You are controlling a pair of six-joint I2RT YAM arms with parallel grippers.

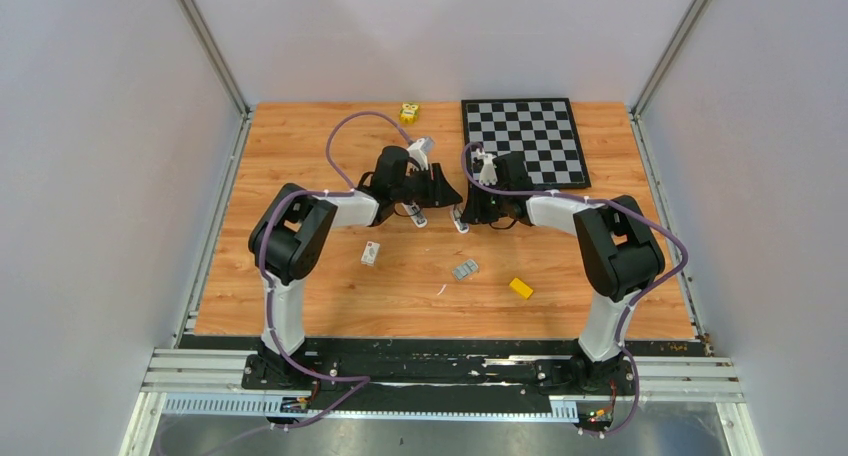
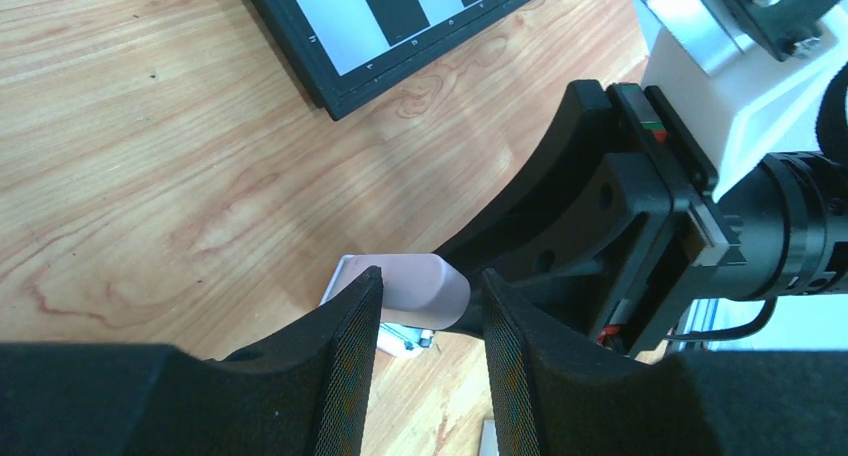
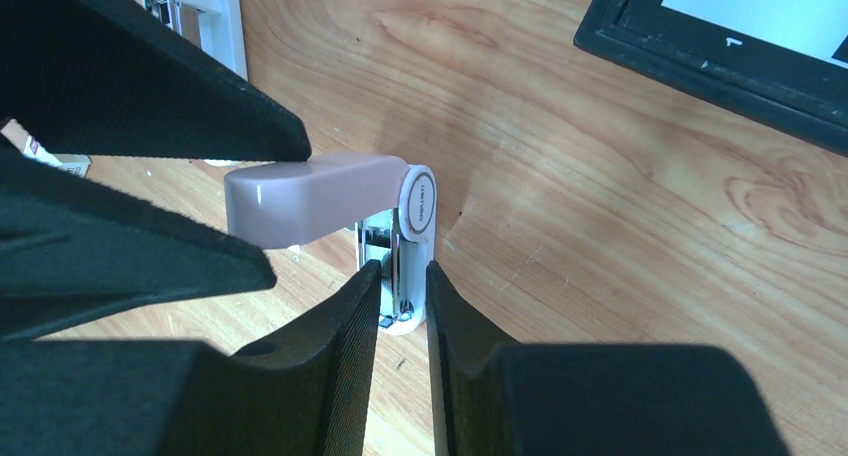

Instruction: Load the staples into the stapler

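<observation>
Pink stapler (image 3: 310, 201) in jaws, staples (image 1: 465, 269) well apart

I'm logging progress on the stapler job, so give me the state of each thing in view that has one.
stapler, open, pink top lifted off its metal base
staples, loose on the table, not yet loaded
left end effector, part open around the stapler's pink top
right end effector, shut on the stapler's base
chessboard, unfolded flat
</observation>
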